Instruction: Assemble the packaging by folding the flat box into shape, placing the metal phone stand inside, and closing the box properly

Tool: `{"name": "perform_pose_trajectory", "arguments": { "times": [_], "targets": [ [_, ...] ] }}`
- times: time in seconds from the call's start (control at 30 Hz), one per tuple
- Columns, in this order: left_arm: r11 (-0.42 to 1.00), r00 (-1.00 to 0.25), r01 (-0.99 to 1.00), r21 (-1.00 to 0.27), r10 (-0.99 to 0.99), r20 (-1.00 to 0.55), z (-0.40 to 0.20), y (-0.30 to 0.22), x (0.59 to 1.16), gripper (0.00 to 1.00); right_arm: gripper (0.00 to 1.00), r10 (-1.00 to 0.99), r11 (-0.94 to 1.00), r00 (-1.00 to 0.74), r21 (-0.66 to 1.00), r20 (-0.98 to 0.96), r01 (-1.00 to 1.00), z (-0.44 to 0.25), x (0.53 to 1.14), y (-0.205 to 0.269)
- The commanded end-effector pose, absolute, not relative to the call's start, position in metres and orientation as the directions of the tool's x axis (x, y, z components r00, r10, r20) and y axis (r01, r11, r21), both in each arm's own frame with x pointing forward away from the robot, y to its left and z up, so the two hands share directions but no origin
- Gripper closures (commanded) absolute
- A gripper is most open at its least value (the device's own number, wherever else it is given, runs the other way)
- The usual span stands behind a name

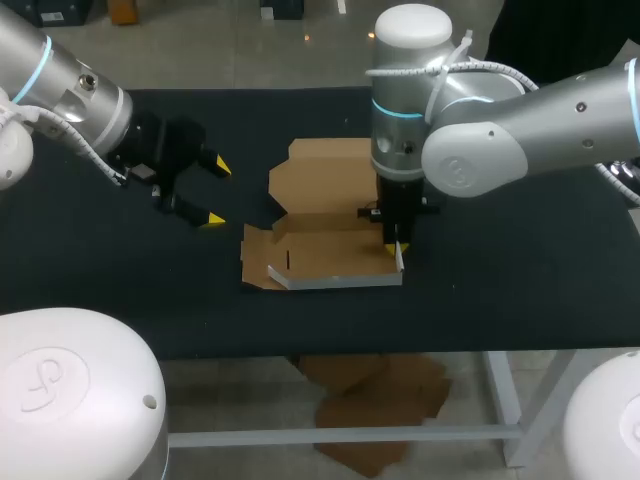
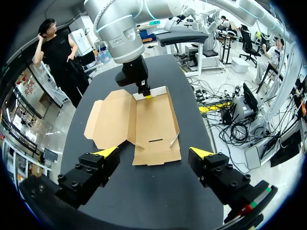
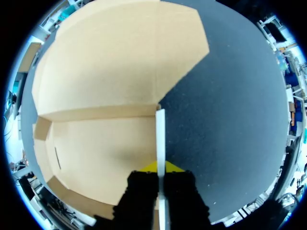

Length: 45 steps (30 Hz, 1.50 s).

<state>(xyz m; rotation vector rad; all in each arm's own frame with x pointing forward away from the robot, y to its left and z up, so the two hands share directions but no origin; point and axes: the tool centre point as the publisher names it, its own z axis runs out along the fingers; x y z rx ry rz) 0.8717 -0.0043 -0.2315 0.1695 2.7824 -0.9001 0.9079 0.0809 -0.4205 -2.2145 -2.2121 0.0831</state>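
While our right fingers (image 3: pixel 142 196) pinch a side wall (image 3: pixel 160 139) of the box (image 1: pixel 320 250) in the desk's (image 1: pixel 120 290) middle, our left fingers (image 2: pixel 96 168) hang wide open. We seem to be folding; the rest needs lifting next.

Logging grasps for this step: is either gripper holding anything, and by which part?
The right gripper pinches the cardboard box by its upright side wall, one finger on each face. The left gripper is open and holds nothing.

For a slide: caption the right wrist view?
Right gripper pinches the raised side wall of the cardboard box, whose lid lies flat on the black table.
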Motion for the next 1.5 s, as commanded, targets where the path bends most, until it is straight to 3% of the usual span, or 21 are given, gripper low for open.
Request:
{"name": "perform_pose_trajectory", "arguments": {
  "times": [0.03, 0.3, 0.5, 0.6, 0.67, 0.8, 0.9, 1.33, 1.5],
  "targets": [
    [0.809, -0.971, 0.172, -0.561, 0.045, -0.233, -0.23, -0.004, 0.871, 0.0, 1.0, 1.0, -0.002, 0.0, -0.045, -0.03, 0.999, -0.421, 0.908, 0.081],
    [0.813, -0.974, 0.151, -0.563, 0.024, -0.227, -0.231, -0.004, 0.871, 0.0, 1.0, 1.0, -0.002, 0.0, -0.045, -0.03, 0.999, -0.421, 0.908, 0.081],
    [0.757, -0.948, -0.157, -0.635, -0.296, -0.119, -0.231, 0.003, 0.867, 0.0, 1.0, 1.0, -0.002, 0.0, -0.045, -0.03, 0.999, -0.421, 0.908, 0.081],
    [0.659, -0.848, -0.39, -0.644, -0.529, -0.027, -0.232, 0.007, 0.867, 0.0, 1.0, 1.0, -0.002, 0.0, -0.045, -0.03, 0.999, -0.421, 0.908, 0.081],
    [0.518, -0.728, -0.567, -0.64, -0.679, 0.096, -0.234, 0.01, 0.867, 0.0, 1.0, 1.0, -0.002, 0.0, -0.045, -0.03, 0.999, -0.421, 0.908, 0.081],
    [0.278, -0.518, -0.764, -0.582, -0.802, 0.297, -0.242, 0.016, 0.864, 0.0, 1.0, 1.0, -0.002, 0.0, -0.045, -0.03, 0.999, -0.421, 0.908, 0.081],
    [0.153, -0.328, -0.847, -0.51, -0.904, 0.275, -0.25, 0.018, 0.865, 0.0, 1.0, 1.0, -0.002, 0.0, -0.045, -0.03, 0.999, -0.421, 0.908, 0.081],
    [0.153, -0.328, -0.847, -0.51, -0.904, 0.275, -0.25, 0.018, 0.865, 0.0, 1.0, 1.0, -0.002, 0.0, -0.045, -0.03, 0.999, -0.421, 0.908, 0.081],
    [-0.049, -0.146, -0.908, -0.417, -0.895, 0.422, -0.256, 0.025, 0.878, 0.0, 1.0, 1.0, -0.002, 0.0, -0.045, -0.03, 0.999, -0.421, 0.908, 0.081]
  ]
}}
